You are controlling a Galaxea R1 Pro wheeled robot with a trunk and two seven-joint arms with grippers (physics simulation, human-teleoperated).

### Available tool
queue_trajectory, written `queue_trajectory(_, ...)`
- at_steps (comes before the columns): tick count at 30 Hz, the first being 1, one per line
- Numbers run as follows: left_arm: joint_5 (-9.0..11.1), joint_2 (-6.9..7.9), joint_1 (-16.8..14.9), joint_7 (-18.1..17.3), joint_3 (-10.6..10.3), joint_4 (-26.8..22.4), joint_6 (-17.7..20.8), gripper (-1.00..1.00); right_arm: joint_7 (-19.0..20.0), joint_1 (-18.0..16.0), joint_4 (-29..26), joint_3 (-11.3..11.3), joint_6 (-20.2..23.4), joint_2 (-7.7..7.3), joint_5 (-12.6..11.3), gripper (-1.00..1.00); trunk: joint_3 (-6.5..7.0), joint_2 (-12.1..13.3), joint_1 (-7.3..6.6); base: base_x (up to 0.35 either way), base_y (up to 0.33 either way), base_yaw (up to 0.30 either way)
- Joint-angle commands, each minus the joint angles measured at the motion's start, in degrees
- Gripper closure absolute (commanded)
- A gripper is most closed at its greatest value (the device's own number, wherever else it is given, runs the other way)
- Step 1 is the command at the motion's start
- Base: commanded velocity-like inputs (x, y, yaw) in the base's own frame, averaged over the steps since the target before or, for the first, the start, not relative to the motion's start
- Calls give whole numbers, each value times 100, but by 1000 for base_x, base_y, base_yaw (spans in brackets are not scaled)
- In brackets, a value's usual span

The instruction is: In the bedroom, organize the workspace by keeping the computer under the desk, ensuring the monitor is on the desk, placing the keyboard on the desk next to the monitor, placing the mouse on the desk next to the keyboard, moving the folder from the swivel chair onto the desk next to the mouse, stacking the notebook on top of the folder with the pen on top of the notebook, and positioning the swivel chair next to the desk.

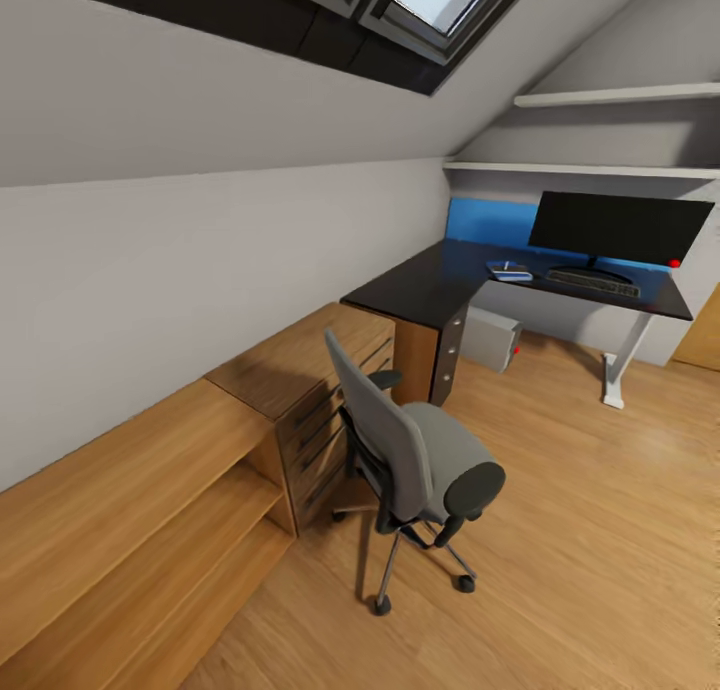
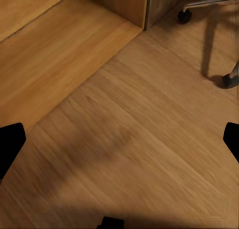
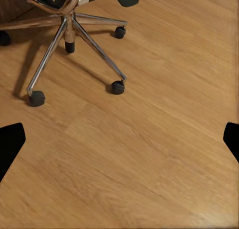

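- Wooden low cabinets (image 1: 200, 450) are seen at the left, with the grey swivel chair (image 1: 415, 450) just beside them, seat bare, well apart from the bench (image 1: 420, 285); it is judged still to be moved.
- The computer (image 1: 492, 338) is kept under the bench.
- A blue stack (image 1: 510, 270), keyboard (image 1: 595, 281) lying lengthwise along the bench, and monitor (image 1: 620, 227) are already on the bench.
- Both tools are spread wide over bare floor (image 3: 149, 154), nothing held: left tool (image 2: 119, 139), right tool (image 3: 119, 139).
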Motion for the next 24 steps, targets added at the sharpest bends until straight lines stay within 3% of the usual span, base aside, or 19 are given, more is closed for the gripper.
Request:
queue_trajectory(1,0,2,-2,60,-49,-5,-10,-100,-20,-6,12,49,-19,4,-34,-100,-1,-3,2,205,251,-289)
queue_trajectory(24,0,2,-3,65,-49,-6,10,-100,-20,-6,12,49,-19,4,-34,-100,94,-3,2,172,209,-287)
